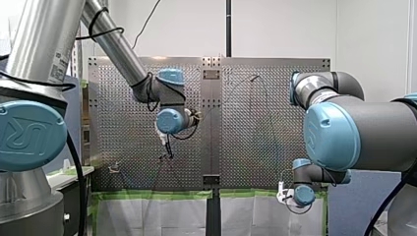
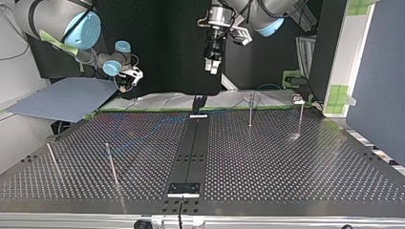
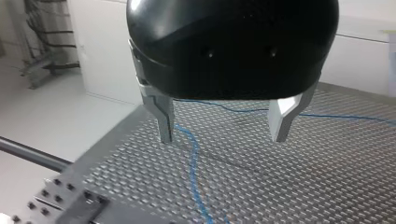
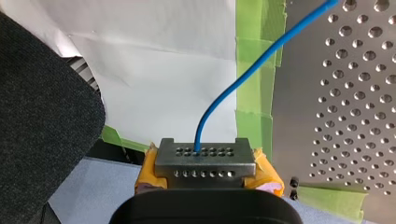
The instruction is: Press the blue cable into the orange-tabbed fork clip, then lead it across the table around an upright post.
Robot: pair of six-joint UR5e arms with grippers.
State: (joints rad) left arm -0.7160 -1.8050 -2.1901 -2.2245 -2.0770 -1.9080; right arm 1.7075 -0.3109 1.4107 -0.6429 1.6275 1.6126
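The front view looks from behind the two grey and blue robot arms point(image 1: 123, 54), at the silver perforated metal surface point(image 1: 246, 147). The top view faces them from across it, looking down. Both wrist views sit close, sharing the surface and the thin blue cable point(image 3: 192, 158).

The left arm point(image 1: 118, 49) was seen stretched over the left half of the perforated table point(image 1: 123, 98), with its gripper point(image 1: 167, 151) pointed at the surface. The right gripper point(image 1: 282, 191) was held at the near edge, beside green tape point(image 1: 246, 193). A thin cable point(image 1: 273, 132) was seen crossing the right half.
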